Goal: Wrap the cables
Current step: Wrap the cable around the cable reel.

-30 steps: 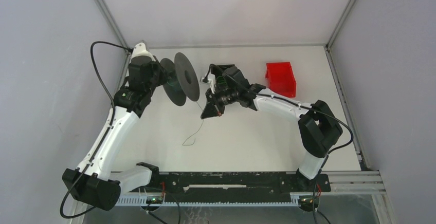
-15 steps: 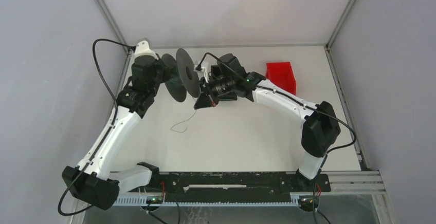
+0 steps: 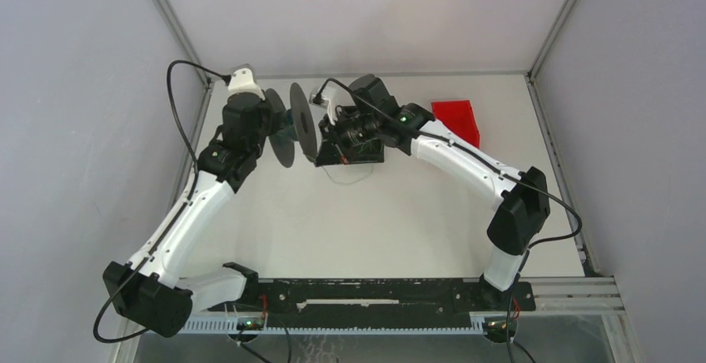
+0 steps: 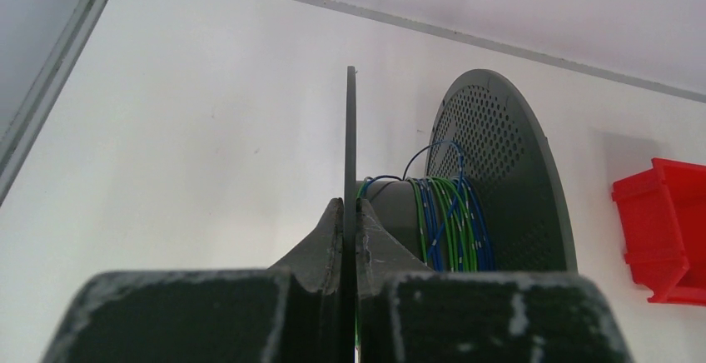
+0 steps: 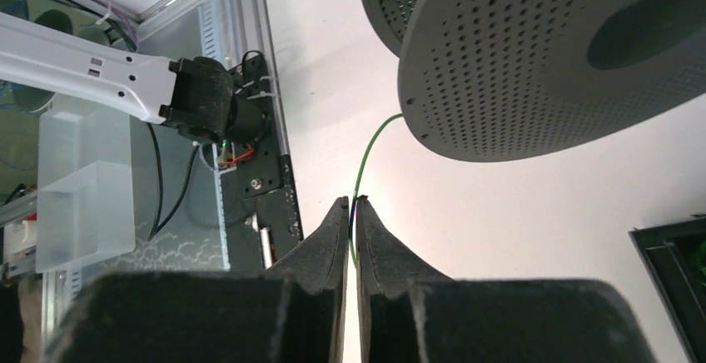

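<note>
Cables (image 4: 445,221): thin green and blue strands wound on the hub of a grey spool (image 4: 508,171), bunched against the far flange, with one blue loop standing proud of the winding

Loose end: a single green strand (image 5: 370,142) leaves the spool from under the edge of the perforated flange and runs down into the slit between the right fingers (image 5: 333,230). From above, a faint slack loop lies on the worktop (image 3: 375,221) just below them

Spool: two round perforated flanges, held up in the air by the left gripper, left of centre. It is clear of the worktop

Left fingers (image 4: 329,230): clamped on the rim of the near flange, one finger on each face, the flange seen edge-on between them

Right fingers: close together, only a narrow slit between the tips, just beside the spool's outer flange. The strand sits in that slit; whether it is pinched or free cannot be told

Red bin (image 3: 456,117): far right part of the worktop, apart from the spool and both arms
</note>
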You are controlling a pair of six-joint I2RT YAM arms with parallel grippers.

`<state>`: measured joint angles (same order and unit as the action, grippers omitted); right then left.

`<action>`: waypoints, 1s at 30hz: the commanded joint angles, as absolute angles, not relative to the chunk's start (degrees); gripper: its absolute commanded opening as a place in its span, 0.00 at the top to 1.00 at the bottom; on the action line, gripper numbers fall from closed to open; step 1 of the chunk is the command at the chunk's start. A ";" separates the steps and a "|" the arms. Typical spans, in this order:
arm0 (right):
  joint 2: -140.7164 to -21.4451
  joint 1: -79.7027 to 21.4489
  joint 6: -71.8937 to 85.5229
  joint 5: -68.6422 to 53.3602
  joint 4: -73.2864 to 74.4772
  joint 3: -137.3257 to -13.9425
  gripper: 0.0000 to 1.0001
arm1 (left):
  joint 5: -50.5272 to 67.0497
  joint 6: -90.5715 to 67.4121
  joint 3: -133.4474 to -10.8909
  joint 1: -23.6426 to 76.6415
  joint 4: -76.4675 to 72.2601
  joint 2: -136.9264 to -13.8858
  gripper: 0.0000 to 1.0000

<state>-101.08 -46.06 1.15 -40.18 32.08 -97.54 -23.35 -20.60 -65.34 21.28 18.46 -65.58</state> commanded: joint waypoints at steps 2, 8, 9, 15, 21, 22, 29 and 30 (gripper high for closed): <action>-100.28 -46.42 -2.42 -34.52 35.72 -102.31 0.90 | -24.90 -18.37 -64.91 22.39 11.83 -64.26 1.00; -100.02 -45.81 -3.15 -34.51 35.82 -102.90 0.94 | -24.20 -17.45 -64.58 23.00 11.78 -63.99 1.00; -100.10 -45.50 -3.00 -34.80 35.62 -102.58 0.95 | -24.05 -17.57 -64.60 23.02 11.76 -63.86 1.00; -99.72 -42.72 -3.57 -36.06 33.68 -101.46 1.00 | -22.61 -16.77 -64.36 23.66 11.91 -63.37 1.00; -99.73 -41.76 -6.04 -38.02 34.61 -104.12 1.00 | -23.43 -12.12 -63.27 26.93 9.42 -64.30 1.00; -99.61 -41.63 -6.33 -38.01 34.70 -104.49 1.00 | -23.58 -10.97 -63.16 27.29 9.00 -64.56 1.00; -99.60 -41.33 -9.23 -36.00 36.90 -108.27 1.00 | -25.03 -4.25 -62.76 32.47 6.78 -65.86 1.00; -99.58 -41.24 -9.56 -35.62 37.18 -108.74 1.00 | -25.05 -3.54 -62.67 32.96 6.73 -66.02 1.00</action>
